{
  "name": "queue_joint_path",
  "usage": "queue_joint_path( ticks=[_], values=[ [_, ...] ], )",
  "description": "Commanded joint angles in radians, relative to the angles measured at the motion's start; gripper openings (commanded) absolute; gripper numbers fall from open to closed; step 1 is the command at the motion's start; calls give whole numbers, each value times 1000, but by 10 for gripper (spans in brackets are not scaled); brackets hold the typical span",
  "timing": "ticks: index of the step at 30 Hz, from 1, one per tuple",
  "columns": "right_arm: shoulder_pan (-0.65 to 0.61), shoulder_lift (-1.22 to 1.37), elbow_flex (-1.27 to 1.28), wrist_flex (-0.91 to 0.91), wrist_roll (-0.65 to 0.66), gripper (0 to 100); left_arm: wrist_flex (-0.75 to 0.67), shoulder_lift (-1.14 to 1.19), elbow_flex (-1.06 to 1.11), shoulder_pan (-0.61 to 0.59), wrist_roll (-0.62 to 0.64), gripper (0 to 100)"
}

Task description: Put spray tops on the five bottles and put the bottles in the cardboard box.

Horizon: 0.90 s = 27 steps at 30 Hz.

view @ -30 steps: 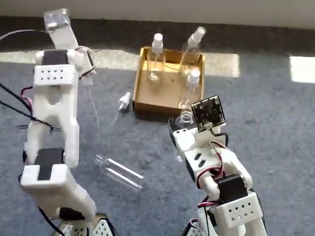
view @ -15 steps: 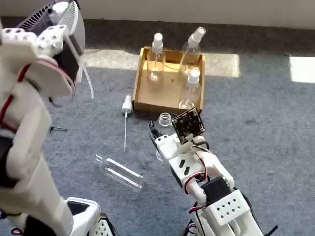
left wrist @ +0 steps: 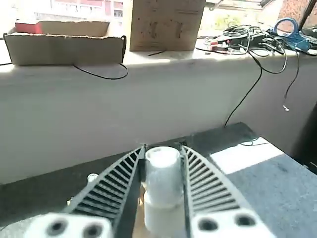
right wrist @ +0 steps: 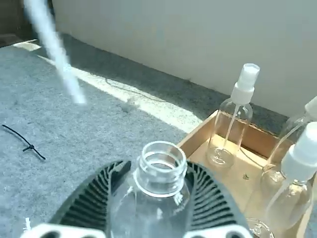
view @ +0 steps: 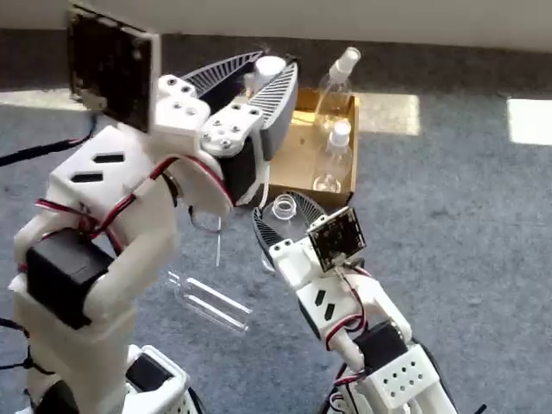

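Observation:
My left gripper point(view: 274, 62) hangs above the cardboard box point(view: 348, 108), shut on a white spray top point(left wrist: 161, 181); that top's thin tube point(right wrist: 54, 47) dangles below it. My right gripper point(view: 285, 217), in front of the box, is shut on an upright clear bottle point(right wrist: 158, 166) with an open neck, whose mouth point(view: 283, 207) lies below the held top. Capped bottles point(view: 332, 155) stand in the box, one point(right wrist: 233, 124) at its far corner. An uncapped bottle point(view: 211, 302) lies on the carpet. The tube of a loose spray top point(view: 217, 248) pokes out under the left arm.
Grey carpet covers the table. The big left arm point(view: 129, 216) hides the box's left part. A black cable tie point(right wrist: 25, 144) lies on the carpet left of the held bottle. A white wall runs along the far edge.
The left arm swung in from the far left with the spray top to above the box. The right gripper carried its bottle a little left.

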Motion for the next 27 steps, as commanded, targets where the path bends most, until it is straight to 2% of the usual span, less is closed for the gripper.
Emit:
queue_joint_path(
  ticks=[1, 8, 12, 21, 27],
  values=[
    [-2, -119, 35, -21, -3, 4, -127, -21, 91, 25, -8, 5],
    [-4, -159, 93, -18, -3, 4, -135, -13, 117, 122, -14, 5],
    [-4, -160, 93, -18, -3, 4, -140, -12, 147, 114, -15, 5],
    [-2, -160, 93, -18, -3, 4, -273, -13, 292, 53, -15, 5],
    [-2, -160, 94, -18, -3, 4, -272, -13, 302, 51, -15, 5]
  ],
)
